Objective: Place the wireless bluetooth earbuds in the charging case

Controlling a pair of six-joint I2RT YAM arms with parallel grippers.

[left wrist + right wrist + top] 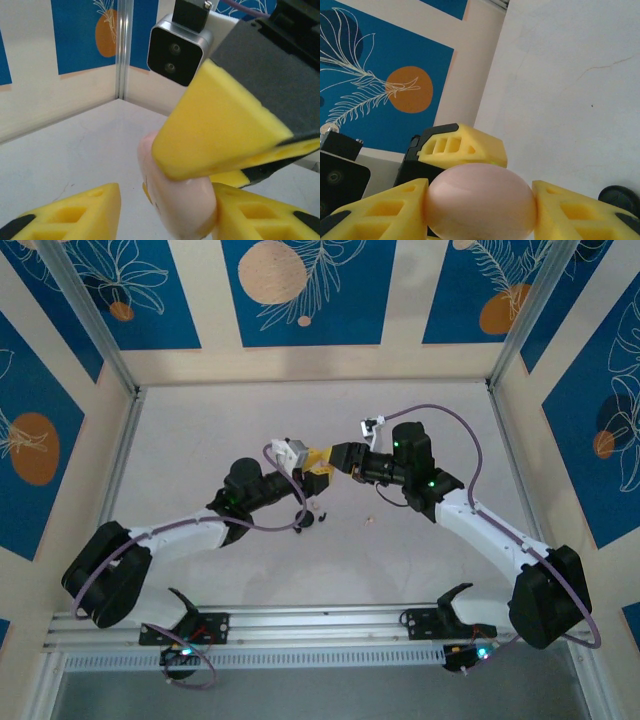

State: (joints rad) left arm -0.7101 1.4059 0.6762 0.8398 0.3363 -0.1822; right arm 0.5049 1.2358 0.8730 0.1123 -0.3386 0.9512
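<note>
Two grippers meet at the middle of the top view, above the centre of the matte white counter (420, 430). The left gripper (318, 476) reaches in from the lower left and the right gripper (336, 460) from the right. Between them is the pale pink egg-shaped plastic charging case (480, 200), lifted off the surface. The right gripper's yellow fingers (385, 210) press on both sides of it, half open and holding it. The left gripper's fingers (75, 212) stand half open. The one at the lower right of the left wrist view touches the case, while the one at the lower left is apart from it, with a strip of counter showing in the gap. In that view one right finger lies across the top of the case, with a silver-and-black wrist camera (175, 52) behind it.

Open counter stretches toward the upper, left and right edges of the top view. Both arms are well apart from the slanting aluminium frame posts (95, 325). Just below the grippers a small dark rounded object (307, 519) lies on the counter. A tiny pale pink bud (369, 520) lies to its right, apart from it.

The surface is pale and dull, with a faint hairline mark (600, 67) in the right wrist view. Cream walls carry blue panels (305, 290) printed with white leaves and orange discs.
</note>
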